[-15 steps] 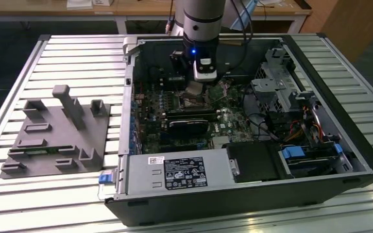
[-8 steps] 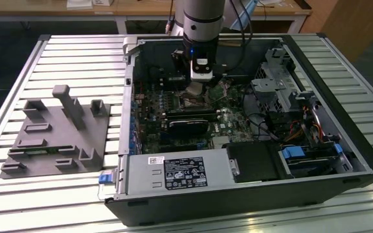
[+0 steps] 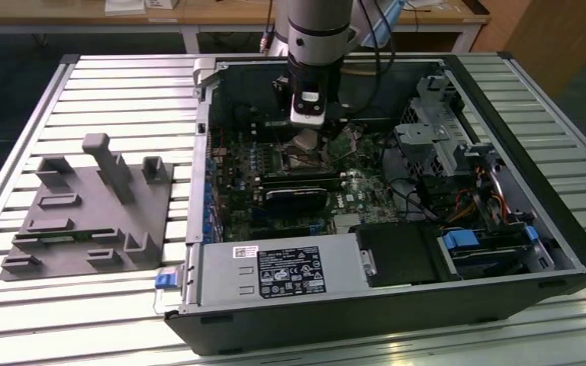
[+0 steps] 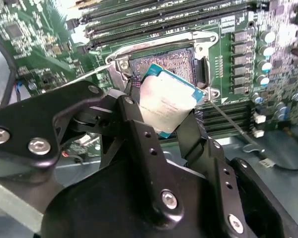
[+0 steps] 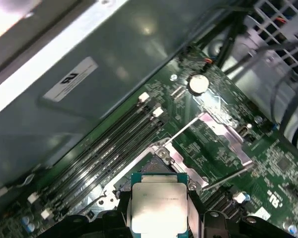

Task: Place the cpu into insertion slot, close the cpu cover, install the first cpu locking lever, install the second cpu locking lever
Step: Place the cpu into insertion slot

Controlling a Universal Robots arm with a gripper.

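- While the jaws are clenched on the chip [image 4: 168, 105], the black fingers [image 4: 139, 136] hold it by two of its edges. It hangs just over the slot [image 4: 171, 62] and is not in it yet.
- In the second wrist view, the chip looks turned a bit against the square slot. Its corners do not match the slot's corners.
- I think the job in hand is setting the chip down into the slot. To do it well, the chip should first be flat and square with the slot. It should then go down straight and slow, with no pushing, because the tiny pins in a slot like this could bend.
- In the first wrist view, a thin lever [image 5: 184, 129] sticks out from the slot's side. The shiny cover [image 5: 223, 134] seems to be flipped open beside the slot, so the way down looks free.
- Long black memory slots [image 5: 109, 144] run close along one side of the slot. The fingers should keep off them.
- In the exterior view, the arm [image 3: 319, 30] reaches down into an open computer case [image 3: 375, 320]. The case lies on the slatted tabletop [image 3: 120, 84]. A grey block [image 3: 89, 206] of holders sits on the exterior view's left of the case.
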